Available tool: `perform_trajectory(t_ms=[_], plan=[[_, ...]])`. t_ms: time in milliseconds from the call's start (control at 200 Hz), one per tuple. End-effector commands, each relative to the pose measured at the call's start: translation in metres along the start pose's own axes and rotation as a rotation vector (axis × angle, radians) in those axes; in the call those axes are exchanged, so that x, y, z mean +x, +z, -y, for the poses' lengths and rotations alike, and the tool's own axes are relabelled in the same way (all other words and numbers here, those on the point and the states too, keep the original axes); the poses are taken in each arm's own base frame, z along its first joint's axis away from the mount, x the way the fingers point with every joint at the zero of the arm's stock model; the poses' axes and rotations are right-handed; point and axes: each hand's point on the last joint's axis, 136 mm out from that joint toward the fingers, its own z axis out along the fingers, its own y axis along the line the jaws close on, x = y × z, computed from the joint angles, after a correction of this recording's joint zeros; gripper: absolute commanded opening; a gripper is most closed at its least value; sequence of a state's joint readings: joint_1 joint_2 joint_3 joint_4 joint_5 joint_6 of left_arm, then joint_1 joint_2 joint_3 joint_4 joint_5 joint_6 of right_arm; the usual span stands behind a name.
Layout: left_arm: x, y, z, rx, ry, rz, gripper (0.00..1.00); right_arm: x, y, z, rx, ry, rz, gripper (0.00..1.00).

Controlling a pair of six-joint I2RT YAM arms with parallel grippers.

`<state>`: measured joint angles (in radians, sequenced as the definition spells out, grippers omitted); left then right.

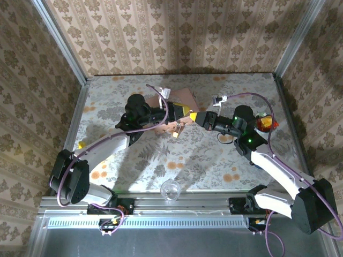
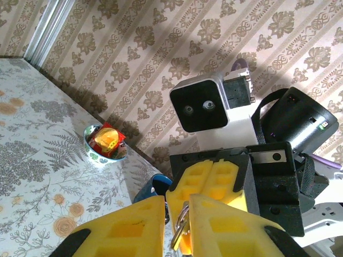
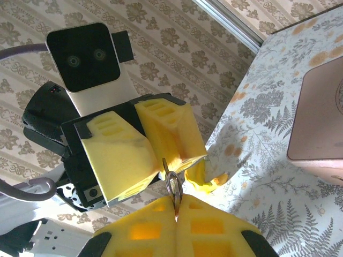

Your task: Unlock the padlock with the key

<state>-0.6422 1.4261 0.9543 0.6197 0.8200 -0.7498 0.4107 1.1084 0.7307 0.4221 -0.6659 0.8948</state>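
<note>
My two grippers meet tip to tip above the table's middle, left gripper (image 1: 187, 113) against right gripper (image 1: 197, 118). In the right wrist view my right gripper (image 3: 176, 212) is shut, pinching the foot of a small silvery loop with a brass glint, the key ring. A thin dark sliver (image 3: 165, 163) runs from the loop up to the left fingers (image 3: 123, 150); I cannot tell if it is the key. In the left wrist view the key ring stands between the fingers of my left gripper (image 2: 178, 199), leaning on one, with a narrow gap beside it.
The pink box (image 1: 182, 98) lies just behind the grippers. A bowl (image 1: 266, 124) holding a red and yellow packet sits at the right edge, and a blue cup (image 2: 153, 187) stands under the right arm. A yellow banana-shaped piece (image 1: 176, 134) and a glass (image 1: 170, 190) lie nearer.
</note>
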Motion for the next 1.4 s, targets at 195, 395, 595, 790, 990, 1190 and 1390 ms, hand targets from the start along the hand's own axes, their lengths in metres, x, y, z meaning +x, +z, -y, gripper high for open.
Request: perform_trajectory(t_ms=[195, 395, 595, 790, 990, 1190, 1390], plan=[[-0.006, 0.006, 0.015, 0.065, 0.045, -0.003, 0.0, -0.009, 0.006, -0.012, -0.043, -0.019, 0.015, 0.0], [-0.006, -0.008, 0.017, 0.009, 0.07, -0.027, 0.0, -0.004, 0.0, -0.008, 0.021, -0.06, -0.007, 0.32], [0.009, -0.042, 0.015, -0.223, 0.194, -0.164, 0.0, 0.001, -0.016, -0.001, 0.138, -0.15, -0.032, 0.6], [0.032, -0.07, 0.01, -0.357, 0.181, -0.366, 0.0, 0.006, -0.027, 0.0, 0.183, -0.261, -0.052, 0.69], [0.042, -0.079, 0.018, -0.359, 0.184, -0.463, 0.0, 0.011, -0.032, 0.001, 0.185, -0.332, -0.057, 0.69], [0.04, -0.077, 0.022, -0.349, 0.206, -0.457, 0.0, 0.013, -0.03, -0.002, 0.139, -0.356, -0.043, 0.69], [0.045, -0.074, 0.031, -0.294, 0.216, -0.478, 0.0, 0.018, -0.027, -0.011, 0.074, -0.376, -0.068, 0.69]])
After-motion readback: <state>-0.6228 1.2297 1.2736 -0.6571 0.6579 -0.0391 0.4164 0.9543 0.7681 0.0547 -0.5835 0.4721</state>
